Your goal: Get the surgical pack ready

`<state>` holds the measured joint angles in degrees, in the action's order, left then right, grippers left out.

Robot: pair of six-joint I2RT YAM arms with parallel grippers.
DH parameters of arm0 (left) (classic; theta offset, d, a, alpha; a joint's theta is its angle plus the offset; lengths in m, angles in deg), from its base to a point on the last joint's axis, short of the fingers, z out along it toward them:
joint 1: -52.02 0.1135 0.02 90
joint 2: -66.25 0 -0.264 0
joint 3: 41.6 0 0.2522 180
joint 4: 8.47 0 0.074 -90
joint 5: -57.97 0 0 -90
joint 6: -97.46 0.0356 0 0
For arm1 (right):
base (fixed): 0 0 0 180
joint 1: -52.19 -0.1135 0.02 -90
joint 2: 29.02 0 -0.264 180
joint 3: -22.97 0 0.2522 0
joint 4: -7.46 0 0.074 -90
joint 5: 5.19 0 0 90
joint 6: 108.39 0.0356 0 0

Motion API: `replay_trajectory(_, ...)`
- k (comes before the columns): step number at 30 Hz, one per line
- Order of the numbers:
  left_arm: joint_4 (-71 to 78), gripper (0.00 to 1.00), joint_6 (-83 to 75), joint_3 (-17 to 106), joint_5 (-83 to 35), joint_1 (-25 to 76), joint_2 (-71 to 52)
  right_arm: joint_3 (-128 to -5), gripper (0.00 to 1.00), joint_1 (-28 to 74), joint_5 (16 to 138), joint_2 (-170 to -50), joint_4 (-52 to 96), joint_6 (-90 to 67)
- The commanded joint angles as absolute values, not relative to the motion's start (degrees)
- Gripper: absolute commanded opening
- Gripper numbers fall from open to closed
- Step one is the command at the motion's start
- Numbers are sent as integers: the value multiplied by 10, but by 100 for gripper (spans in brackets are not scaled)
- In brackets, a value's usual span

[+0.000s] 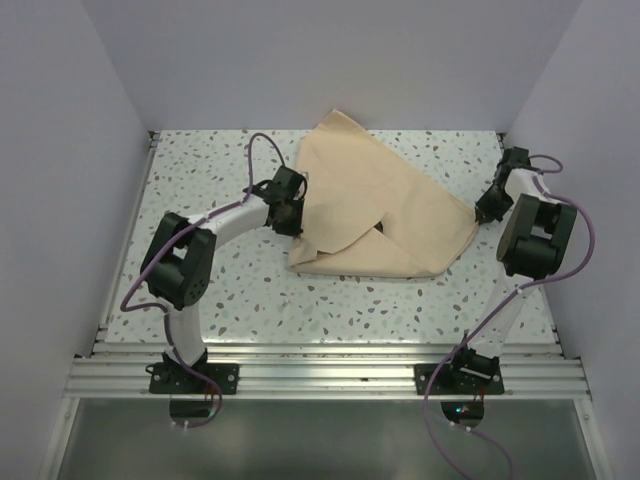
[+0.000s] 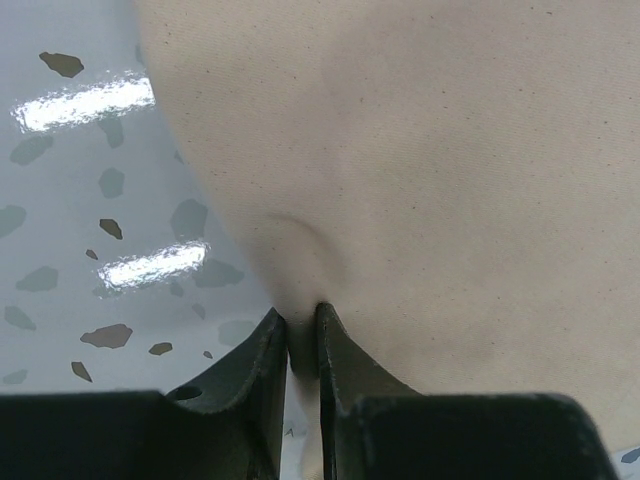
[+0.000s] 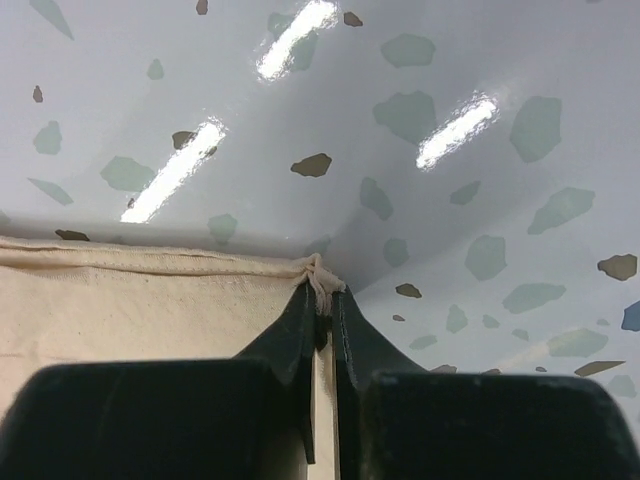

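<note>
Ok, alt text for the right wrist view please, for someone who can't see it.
The right tool is pinched shut on the bunched, hemmed edge of the tan wrap sheet, seen from just behind it. Beyond lies the glossy speckled table with streaks of reflected light.

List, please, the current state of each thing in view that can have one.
wrap sheet: folded over itself, lying rumpled on the table, pinched in two places.
left gripper: shut on the wrap sheet's left edge.
right gripper: shut on the wrap sheet's hemmed right corner.
</note>
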<state>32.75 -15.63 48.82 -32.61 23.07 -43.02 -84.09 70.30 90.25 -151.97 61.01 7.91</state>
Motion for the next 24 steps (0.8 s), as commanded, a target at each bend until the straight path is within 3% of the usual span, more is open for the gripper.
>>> replay_trajectory(1, 331, 0, -129, 501, -342, 232, -446, -816, 0, 705, 886, -1512, 586, 60)
replay_trajectory(10, 332, 0, -131, 501, -343, 232, -442, -819, 0, 658, 763, -1392, 567, 96)
replay_trajectory(18, 333, 0, -127, 500, -344, 232, -440, -863, 0, 498, 726, -1315, 579, 158)
replay_trajectory(24, 334, 0, -125, 498, -348, 232, -439, -937, 0, 411, 716, -1324, 598, 201)
